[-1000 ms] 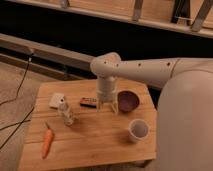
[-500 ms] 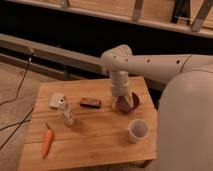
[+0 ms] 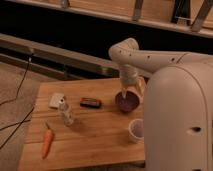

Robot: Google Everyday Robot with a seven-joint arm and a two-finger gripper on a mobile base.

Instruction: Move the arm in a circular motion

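Observation:
The arm (image 3: 150, 57) is cream-white with thick rounded segments and reaches in from the right, bending at an elbow (image 3: 124, 51) over the back of the wooden table (image 3: 95, 140). Its forearm points down. The pale gripper (image 3: 127, 90) hangs over the far rim of a purple bowl (image 3: 128, 102) at the table's right side. The arm's large white body (image 3: 180, 120) fills the right of the view and hides the table's right edge.
On the table are an orange carrot (image 3: 46, 141) at the front left, a clear bottle (image 3: 65, 112), a white block (image 3: 56, 100), a dark snack bar (image 3: 91, 103) and a white cup (image 3: 136, 130). Cables (image 3: 20, 85) lie on the floor at the left.
The arm's elbow and forearm have swung to the right, from over the middle of the table's back to over the purple bowl. The things on the table have not moved.

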